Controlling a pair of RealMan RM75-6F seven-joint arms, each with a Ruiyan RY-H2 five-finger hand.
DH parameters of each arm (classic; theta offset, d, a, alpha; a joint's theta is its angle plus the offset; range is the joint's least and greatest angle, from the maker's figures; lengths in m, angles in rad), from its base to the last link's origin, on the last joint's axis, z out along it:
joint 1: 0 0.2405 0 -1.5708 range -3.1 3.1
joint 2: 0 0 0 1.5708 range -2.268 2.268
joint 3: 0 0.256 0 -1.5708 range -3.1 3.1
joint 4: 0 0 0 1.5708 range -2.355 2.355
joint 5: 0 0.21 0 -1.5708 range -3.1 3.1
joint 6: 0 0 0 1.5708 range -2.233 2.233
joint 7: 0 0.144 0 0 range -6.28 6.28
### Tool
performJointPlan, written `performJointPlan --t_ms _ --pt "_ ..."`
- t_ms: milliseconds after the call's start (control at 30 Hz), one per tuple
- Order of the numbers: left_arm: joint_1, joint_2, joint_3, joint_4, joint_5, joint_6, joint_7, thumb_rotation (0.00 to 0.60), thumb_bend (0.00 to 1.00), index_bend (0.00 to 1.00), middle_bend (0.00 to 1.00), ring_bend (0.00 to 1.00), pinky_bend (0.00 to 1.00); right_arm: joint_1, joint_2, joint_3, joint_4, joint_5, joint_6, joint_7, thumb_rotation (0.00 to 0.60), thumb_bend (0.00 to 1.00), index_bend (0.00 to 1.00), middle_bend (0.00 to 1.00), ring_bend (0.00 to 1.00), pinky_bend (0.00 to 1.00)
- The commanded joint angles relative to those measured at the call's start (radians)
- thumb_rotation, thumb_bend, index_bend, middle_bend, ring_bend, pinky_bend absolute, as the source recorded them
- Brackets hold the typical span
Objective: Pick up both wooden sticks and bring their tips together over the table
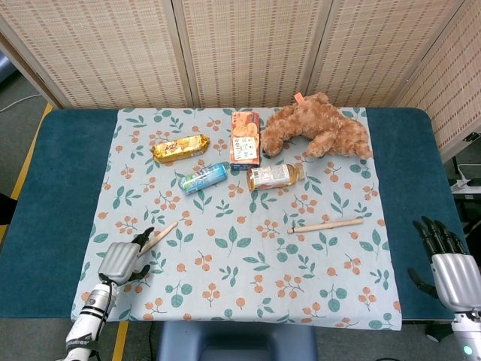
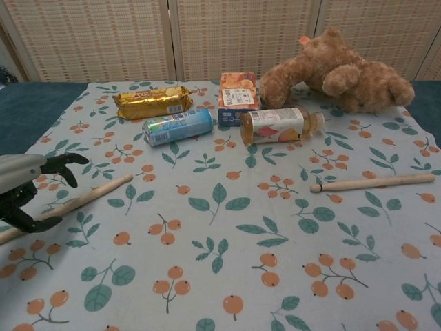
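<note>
Two wooden sticks lie on the leaf-patterned cloth (image 1: pixel 248 263). The left stick (image 1: pixel 164 232) (image 2: pixel 89 196) runs diagonally at the front left. My left hand (image 1: pixel 124 261) (image 2: pixel 24 189) hovers over its near end with fingers spread and curved, and nothing is held. The right stick (image 1: pixel 326 225) (image 2: pixel 372 183) lies nearly level at the right. My right hand (image 1: pixel 451 271) is open at the table's front right corner, well away from that stick, and it does not show in the chest view.
At the back of the cloth lie a gold snack packet (image 1: pixel 179 147), a blue can (image 1: pixel 203 177), an orange carton (image 1: pixel 245 138), a bottle on its side (image 1: pixel 273 177) and a brown teddy bear (image 1: pixel 319 129). Blue table surface (image 1: pixel 60 188) borders the cloth.
</note>
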Motion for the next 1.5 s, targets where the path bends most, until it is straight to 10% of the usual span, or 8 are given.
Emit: performJointPlan --t_ms 33,967,1500 --pt "-0.016 -0.030 0.001 0.011 -0.028 0.008 0.025 0.600 0.36 0.00 0.18 0.87 1.00 0.000 0.002 0.000 -0.001 0.000 0.000 0.003 0.600 0.20 0.08 0.01 0.00 0.16" --pt "0.004 -0.208 0.019 0.266 0.002 0.104 -0.005 0.600 0.36 0.20 0.35 0.90 1.00 0.007 -0.002 0.000 -0.004 0.016 -0.025 -0.015 0.600 0.20 0.09 0.01 0.00 0.16" --pt "0.039 -0.276 0.039 0.377 0.061 0.136 -0.028 0.600 0.36 0.57 0.72 0.95 1.00 0.010 0.001 -0.003 -0.008 0.019 -0.035 -0.017 0.600 0.20 0.09 0.01 0.00 0.16"
